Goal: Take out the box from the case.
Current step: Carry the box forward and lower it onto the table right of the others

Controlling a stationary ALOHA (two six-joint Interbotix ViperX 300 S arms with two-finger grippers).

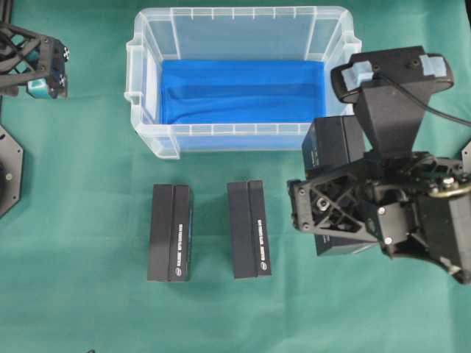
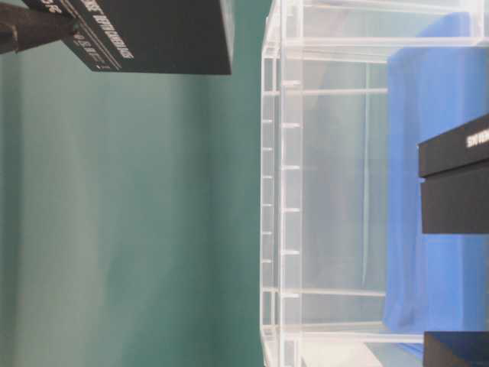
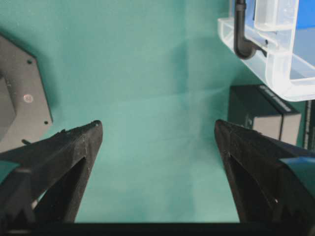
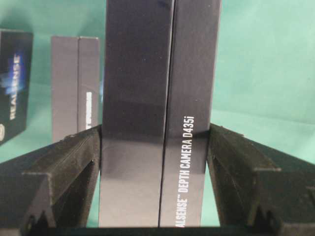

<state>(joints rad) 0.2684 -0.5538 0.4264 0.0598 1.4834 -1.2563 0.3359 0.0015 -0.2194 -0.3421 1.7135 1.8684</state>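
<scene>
The held box (image 4: 160,113) reads "REALSENSE DEPTH CAMERA D435i"; the far-left box (image 4: 14,83) reads "REALSENSE".

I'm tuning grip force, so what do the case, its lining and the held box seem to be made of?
The case: likely rigid translucent plastic, glossy; the table cover shows through its ribbed walls. Its lining: blue cloth, matte, with soft creases. The box in the right end effector: probably matte black cardboard, with sharp edges, a lid seam and white printing.

A green cloth-covered surface (image 1: 81,309) carries the clear case (image 1: 147,95) at the back and two black boxes (image 1: 171,232) (image 1: 249,229) lying side by side before it
</scene>
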